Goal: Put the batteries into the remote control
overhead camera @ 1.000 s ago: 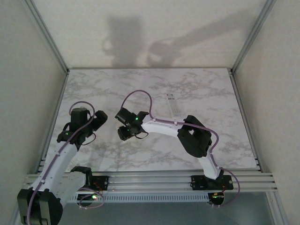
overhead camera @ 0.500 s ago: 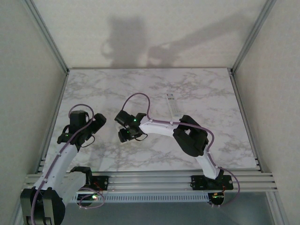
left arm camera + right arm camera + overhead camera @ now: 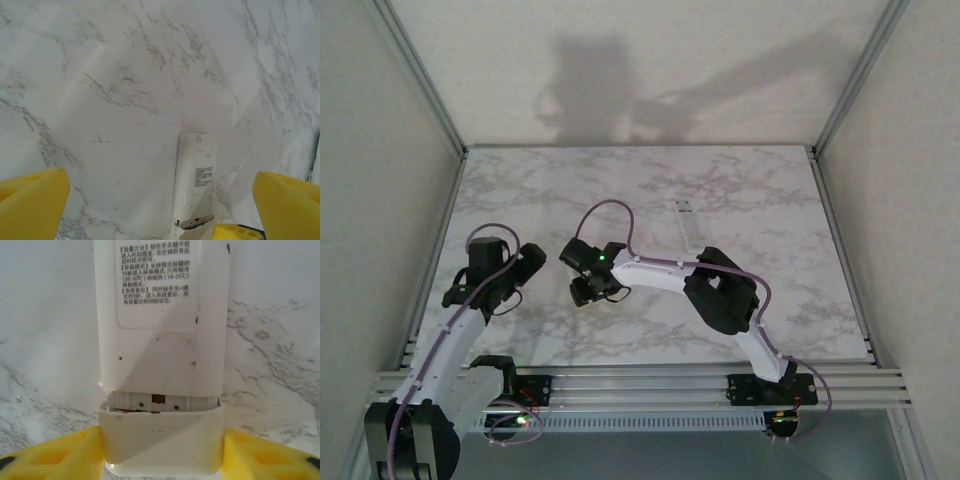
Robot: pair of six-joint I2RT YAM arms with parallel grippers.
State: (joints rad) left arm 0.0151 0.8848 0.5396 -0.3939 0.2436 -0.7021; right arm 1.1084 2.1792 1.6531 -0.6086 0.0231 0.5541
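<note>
Marble table [image 3: 770, 200] open around white remote [image 3: 160, 340]

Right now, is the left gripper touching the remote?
Apart. Left wrist view: the left gripper stands open, marble showing between each finger and the remote.

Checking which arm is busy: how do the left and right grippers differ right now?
Left gripper: fingers wide apart, empty. Right gripper: fingers pressing both sides of the battery cover on the remote. Left stands off from the remote; right touches it. Both have yellow fingers.
</note>
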